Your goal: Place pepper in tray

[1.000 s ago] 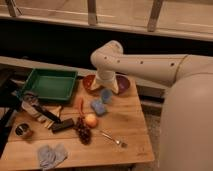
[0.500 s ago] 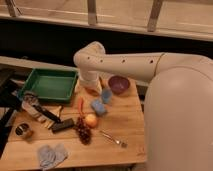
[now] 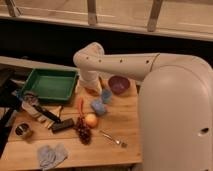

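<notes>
One white arm (image 3: 125, 62) stretches from the right, its gripper (image 3: 92, 86) at upper centre, claw spread and seemingly empty, just right of the tray (image 3: 50, 84) at upper left of the table (image 3: 130, 125). A purple bowl (image 3: 119, 84) sits beyond, with blue sponges (image 3: 99, 106), fruit (image 3: 91, 120) and grapes (image 3: 83, 132) mid-frame. The pepper (image 3: 81, 105) lies on the wood at centre, near the tray's right corner. It is probably light, smooth and prone to rolling, so pinch across its middle from above. Fruit and grapes crowd its lower end.
</notes>
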Robot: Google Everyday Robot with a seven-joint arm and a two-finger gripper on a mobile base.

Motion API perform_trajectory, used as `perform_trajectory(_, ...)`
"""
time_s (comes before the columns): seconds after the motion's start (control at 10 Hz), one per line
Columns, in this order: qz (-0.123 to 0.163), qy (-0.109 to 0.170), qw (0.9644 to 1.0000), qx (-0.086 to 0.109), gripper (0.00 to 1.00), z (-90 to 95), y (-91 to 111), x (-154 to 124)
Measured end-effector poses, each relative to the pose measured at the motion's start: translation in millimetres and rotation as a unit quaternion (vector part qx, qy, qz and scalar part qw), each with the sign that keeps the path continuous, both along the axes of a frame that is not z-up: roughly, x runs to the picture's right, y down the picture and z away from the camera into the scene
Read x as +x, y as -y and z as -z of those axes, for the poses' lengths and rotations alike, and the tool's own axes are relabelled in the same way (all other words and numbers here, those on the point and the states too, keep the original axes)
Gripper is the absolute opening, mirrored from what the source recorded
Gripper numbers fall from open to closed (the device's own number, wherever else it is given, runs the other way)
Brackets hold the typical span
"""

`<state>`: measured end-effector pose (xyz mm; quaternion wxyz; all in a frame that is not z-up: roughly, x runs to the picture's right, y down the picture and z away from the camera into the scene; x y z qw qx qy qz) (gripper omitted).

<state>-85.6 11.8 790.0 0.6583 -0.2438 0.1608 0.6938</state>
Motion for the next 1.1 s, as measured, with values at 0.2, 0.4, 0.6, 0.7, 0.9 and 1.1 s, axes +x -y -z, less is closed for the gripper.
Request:
perform_trajectory(0.2,0.02,0.018,0.9996,-0.011,0.78,-22.1,-5,-18)
perform_trajectory(0.4,0.03,0.036,0.9986,-0.024,0.78,-37.1,-7,-19)
perform_trajectory(0.6,0.04,0.081,0.9955,-0.031,0.78,-47.2,-10,-30)
perform_trajectory(0.7,0.049,0.108,0.9925,-0.028,0.78,-47.1,-13,-39)
perform_trajectory(0.9,0.06,0.14,0.9881,-0.022,0.78,-46.6,-15,-46)
perform_trajectory(1.1,0.062,0.142,0.9876,-0.022,0.78,-46.2,-16,-49)
